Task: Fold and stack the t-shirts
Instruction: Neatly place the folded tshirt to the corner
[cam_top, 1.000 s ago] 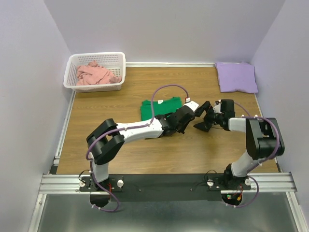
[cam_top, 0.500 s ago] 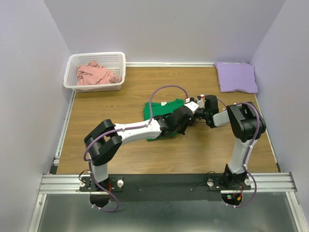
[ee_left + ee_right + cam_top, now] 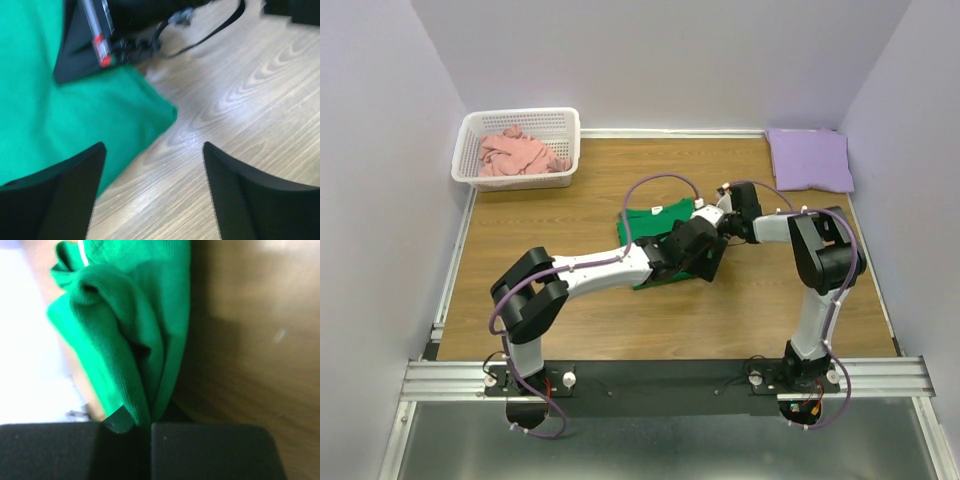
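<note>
At table (image 3: pixel 520 250) centre, right gripper (image 3: pixel 145 426) is clamping a bunched edge of the green t-shirt (image 3: pixel 650 218), probably to pull the fold; left gripper (image 3: pixel 154 165) is hovering over the hem, jaws apart, gripping nothing.

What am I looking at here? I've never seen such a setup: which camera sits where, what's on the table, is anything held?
A left arm and a right arm, both robotic, are bolted at the near edge of the table. The wide picture looks down from above and behind them; the other two come from a camera on each wrist. On the table lie a green t-shirt in the middle, a folded lavender t-shirt far right, and a white basket far left holding a crumpled pink t-shirt. The right tool pinches a fold of the green t-shirt. The left tool stands open over its edge, holding nothing.
</note>
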